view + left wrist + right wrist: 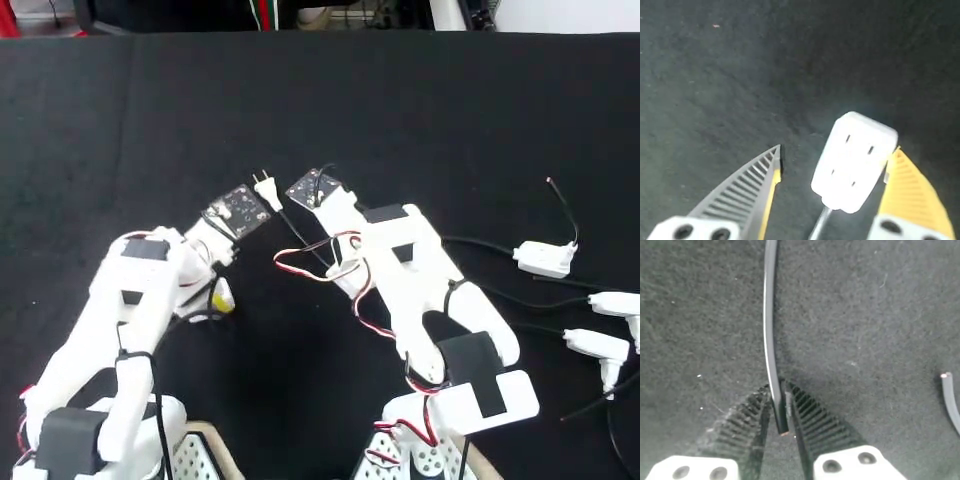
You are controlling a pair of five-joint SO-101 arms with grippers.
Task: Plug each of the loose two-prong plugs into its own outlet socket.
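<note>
right gripper (781,390): fingers clamped on a thin black cable (769,315). white two-prong plug (266,190) lies upper centre on the black tabletop (450,110). left gripper (837,151): fingers apart around a white plastic outlet socket (855,160). recommend gripping the plug body, prongs squared to slots.

Scanning for print now, and nothing legible comes up. The white plastic outlet block (854,160) shows plain slots, the thin black cable (769,340) runs unmarked, and the black cloth table (420,110) carries no lettering, number or sign.
</note>
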